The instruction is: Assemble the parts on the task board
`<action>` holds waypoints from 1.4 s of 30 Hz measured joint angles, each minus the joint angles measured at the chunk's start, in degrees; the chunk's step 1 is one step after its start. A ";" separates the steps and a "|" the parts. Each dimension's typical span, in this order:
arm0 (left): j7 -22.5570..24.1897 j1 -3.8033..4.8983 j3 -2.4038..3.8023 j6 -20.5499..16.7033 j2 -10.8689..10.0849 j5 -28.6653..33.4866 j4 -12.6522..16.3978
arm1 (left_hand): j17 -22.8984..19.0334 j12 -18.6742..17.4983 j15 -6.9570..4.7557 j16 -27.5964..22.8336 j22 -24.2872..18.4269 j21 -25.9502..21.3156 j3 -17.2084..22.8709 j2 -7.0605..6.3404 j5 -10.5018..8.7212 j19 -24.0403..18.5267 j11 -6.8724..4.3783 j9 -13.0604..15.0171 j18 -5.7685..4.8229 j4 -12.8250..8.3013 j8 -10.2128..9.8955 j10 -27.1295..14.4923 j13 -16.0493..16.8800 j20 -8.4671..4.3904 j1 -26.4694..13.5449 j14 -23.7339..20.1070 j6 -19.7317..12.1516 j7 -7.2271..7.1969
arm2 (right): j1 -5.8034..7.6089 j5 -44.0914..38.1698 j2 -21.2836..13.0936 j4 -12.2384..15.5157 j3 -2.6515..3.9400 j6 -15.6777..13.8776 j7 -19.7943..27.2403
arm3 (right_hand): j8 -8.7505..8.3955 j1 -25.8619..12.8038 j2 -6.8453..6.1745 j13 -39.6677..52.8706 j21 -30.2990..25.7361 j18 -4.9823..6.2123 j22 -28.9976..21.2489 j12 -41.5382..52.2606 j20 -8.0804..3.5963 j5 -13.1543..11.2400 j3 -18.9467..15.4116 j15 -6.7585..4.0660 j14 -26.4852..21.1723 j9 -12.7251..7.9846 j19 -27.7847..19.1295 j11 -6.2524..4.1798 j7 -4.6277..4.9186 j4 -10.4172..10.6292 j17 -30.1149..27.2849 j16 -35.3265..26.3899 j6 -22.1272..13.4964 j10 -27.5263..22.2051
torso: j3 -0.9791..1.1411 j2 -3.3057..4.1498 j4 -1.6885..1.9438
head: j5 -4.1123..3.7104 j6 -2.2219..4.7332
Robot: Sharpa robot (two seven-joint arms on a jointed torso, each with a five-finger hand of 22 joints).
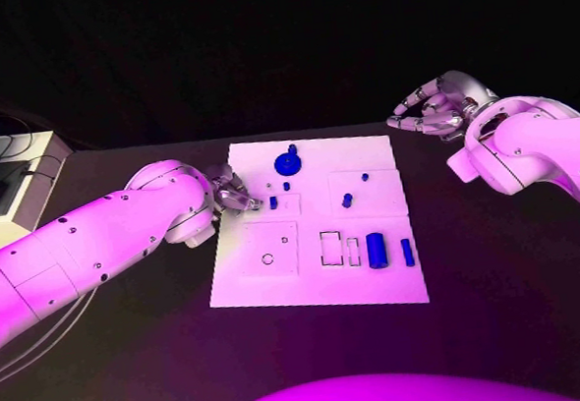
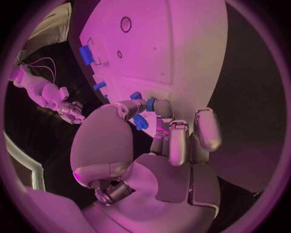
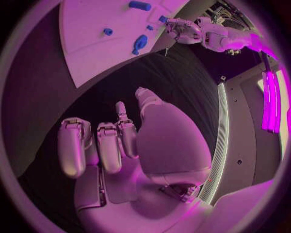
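Several blue parts (image 1: pixel 376 249) are lying on the task board (image 1: pixel 371 156), which is sitting mid-table; the round knobbed piece (image 1: pixel 288 162) is standing toward twelve o'clock, two small pegs (image 1: pixel 347 199) near the centre, the long cylinder and a thin bar toward four o'clock. The left hand (image 1: pixel 230 192) is hovering at the board's nine o'clock edge; its fingers (image 2: pixel 179 141) are curling toward a small blue part (image 2: pixel 150 104) at the fingertips, though I cannot tell whether it is gripping it. The right hand (image 1: pixel 434 106) is hanging off the board at two o'clock, fingers curled in and holding nothing. Risks, as I judge them: a loose pinch is likely dropping the tiny piece; a sweeping finger is liable to be knocking the neighbouring pegs; pressing the edge may be shifting the board. No brand, label or writing is reading legibly anywhere.
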 measured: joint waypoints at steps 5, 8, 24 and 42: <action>-0.07 -0.02 -0.02 0.01 0.00 0.14 0.00 | 0.00 0.00 0.00 0.00 0.03 0.00 -0.63 0.00 0.00 0.00 0.00 -0.16 0.00 0.33 0.01 0.00 0.00 0.00 0.00 0.00 0.00 0.00 | 0.00 0.00 0.00 0.00 0.00 0.00 0.00 | 0.00 0.00 0.00 0.00 0.00 0.00 0.00 0.00 0.00 0.15 0.00 0.00 0.00 0.00 0.00 0.00 0.00 0.00 0.00 0.00 0.00 0.00 | 0.01 0.01 -0.01 | -0.01 -0.01; -0.09 -0.02 -0.02 0.01 0.00 0.19 0.00 | 0.00 0.00 0.00 0.00 0.08 0.00 -1.04 0.20 0.00 0.00 0.00 -0.16 0.00 0.40 0.13 0.00 0.00 0.00 -0.20 0.00 0.00 0.00 | 0.00 -0.01 0.00 0.00 0.00 0.00 0.00 | 0.00 0.00 0.00 -0.01 0.00 0.00 0.00 0.00 0.00 0.15 0.00 0.00 0.00 0.00 0.00 0.00 0.00 0.00 0.00 0.00 0.00 0.00 | 0.01 0.02 -0.02 | -0.03 -0.01; -0.23 -0.06 -0.02 -0.19 0.13 0.28 0.07 | 0.00 0.00 0.00 0.00 0.08 0.00 -2.69 0.45 0.00 0.00 0.01 -0.38 0.00 0.79 -0.06 -0.01 0.05 0.00 -1.50 0.00 0.01 0.00 | 0.00 -0.02 0.02 0.00 0.00 0.00 0.00 | 0.00 0.00 0.00 -0.02 0.00 0.00 -0.01 0.00 0.00 0.15 0.00 0.00 -0.01 0.00 0.00 0.00 0.00 0.00 0.00 0.00 0.00 0.00 | 0.00 0.02 -0.03 | -0.07 -0.09; -0.28 -0.21 -0.07 -0.29 0.08 0.29 0.79 | 0.00 -0.01 0.00 0.00 0.07 0.00 -3.01 0.68 0.00 0.00 0.01 -0.51 0.00 0.79 -0.06 -0.01 0.04 0.00 -1.72 0.00 0.20 0.19 | 0.00 -0.03 0.04 -0.07 0.00 0.01 0.01 | 0.00 0.01 0.00 0.02 0.00 0.00 -0.02 0.00 0.00 0.15 0.00 0.01 -0.01 -0.01 0.00 0.00 0.00 0.00 0.04 0.00 0.00 0.00 | -0.03 -0.02 -0.02 | -0.27 -0.13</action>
